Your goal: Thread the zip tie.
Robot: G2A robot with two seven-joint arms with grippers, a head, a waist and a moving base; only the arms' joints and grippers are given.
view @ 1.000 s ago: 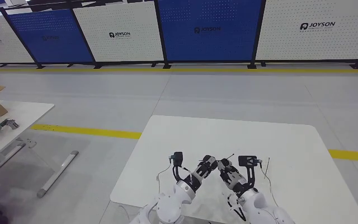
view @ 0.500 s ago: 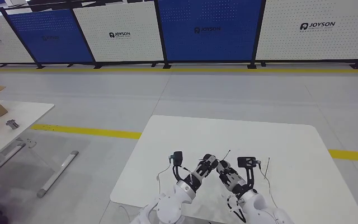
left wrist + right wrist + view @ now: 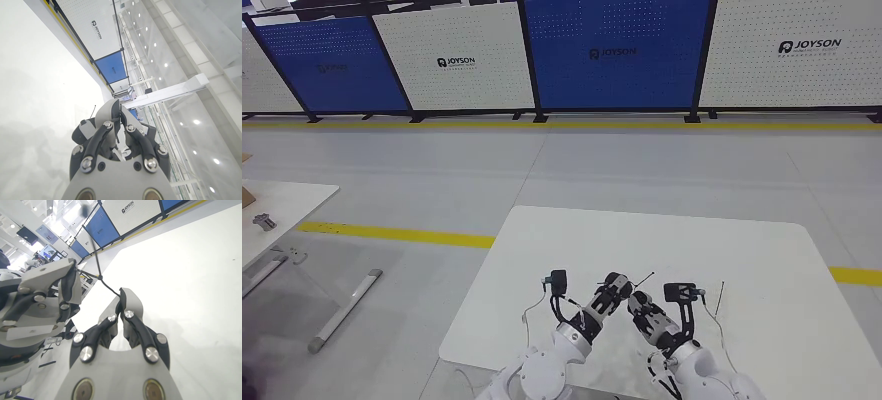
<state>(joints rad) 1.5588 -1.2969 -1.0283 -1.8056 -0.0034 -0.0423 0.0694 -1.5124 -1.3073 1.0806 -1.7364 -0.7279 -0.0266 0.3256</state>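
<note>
The right jaws are pressed together on one end of the zip tie (image 3: 100, 277). The left jaws are pinched shut on a second zip tie. The thin black ties hang in the air between them, above the white tabletop (image 3: 179, 275). The first passes through the head of the second, but that is hard to see. The ties look light, bendy and smooth, so they could slip. Best to hold them close to the tip.
</note>
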